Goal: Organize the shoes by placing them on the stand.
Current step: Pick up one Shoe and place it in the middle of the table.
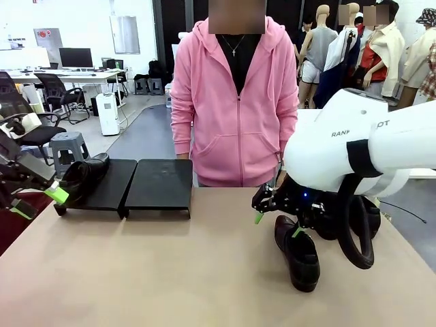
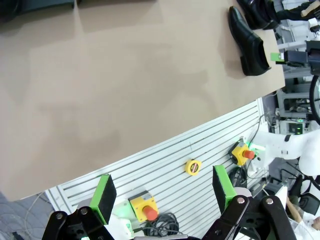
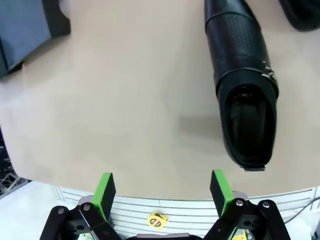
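One black glossy shoe (image 1: 85, 174) lies on the left half of the black stand (image 1: 160, 184) at the far side of the table. A second shoe (image 1: 298, 253) (image 3: 243, 85) lies on the table at the right, toe toward the person. My right gripper (image 1: 278, 225) (image 3: 161, 190) hangs open just above and left of it, holding nothing. Part of a third shoe (image 3: 300, 12) (image 2: 255, 12) sits farther right, mostly hidden behind my right arm. At the table's left edge my left gripper (image 1: 39, 202) (image 2: 164, 189) is open and empty, close to the stand's left end.
A person in a pink hoodie (image 1: 235, 102) stands at the far edge behind the stand. The tan table (image 1: 170, 272) is bare across its middle and front. Below the near edge a slatted panel carries yellow boxes with red buttons (image 2: 145, 209).
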Robot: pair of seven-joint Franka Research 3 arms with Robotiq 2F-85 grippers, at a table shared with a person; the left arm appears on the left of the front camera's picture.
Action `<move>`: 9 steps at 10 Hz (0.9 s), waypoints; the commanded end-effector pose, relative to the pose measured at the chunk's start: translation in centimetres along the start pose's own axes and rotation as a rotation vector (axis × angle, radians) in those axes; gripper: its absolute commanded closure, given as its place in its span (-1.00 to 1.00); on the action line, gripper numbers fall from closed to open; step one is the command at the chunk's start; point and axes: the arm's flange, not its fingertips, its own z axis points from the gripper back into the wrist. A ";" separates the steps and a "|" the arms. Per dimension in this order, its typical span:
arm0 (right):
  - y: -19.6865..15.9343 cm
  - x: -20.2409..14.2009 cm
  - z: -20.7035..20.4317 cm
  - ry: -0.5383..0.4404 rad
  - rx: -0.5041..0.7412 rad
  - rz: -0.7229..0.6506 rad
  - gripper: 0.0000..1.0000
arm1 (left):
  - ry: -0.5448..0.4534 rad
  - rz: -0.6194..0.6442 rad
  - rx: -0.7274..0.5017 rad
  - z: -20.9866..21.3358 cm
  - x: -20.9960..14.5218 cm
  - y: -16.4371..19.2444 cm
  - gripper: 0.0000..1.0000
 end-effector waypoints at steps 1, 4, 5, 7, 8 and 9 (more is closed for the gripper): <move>-0.3 1.6 -2.1 -0.024 -0.072 0.066 -1.00 | 0.002 -0.012 -0.008 0.2 -0.1 0.3 -1.00; -0.4 2.6 -5.5 0.030 -0.221 0.169 -1.00 | 0.002 -0.012 -0.008 0.2 -0.1 0.3 -1.00; -0.8 2.9 -7.0 0.036 -0.271 0.161 -1.00 | 0.002 -0.012 -0.008 0.2 -0.1 0.3 -1.00; -1.7 3.3 -9.9 0.072 -0.244 0.178 -1.00 | 0.002 -0.012 -0.008 0.2 -0.1 0.3 -1.00; -2.3 3.6 -11.6 0.082 -0.240 0.155 -1.00 | 0.002 -0.012 -0.008 0.2 -0.1 0.3 -1.00; -2.6 3.8 -12.5 0.075 -0.228 0.121 -1.00 | 0.002 -0.012 -0.008 0.2 -0.1 0.3 -1.00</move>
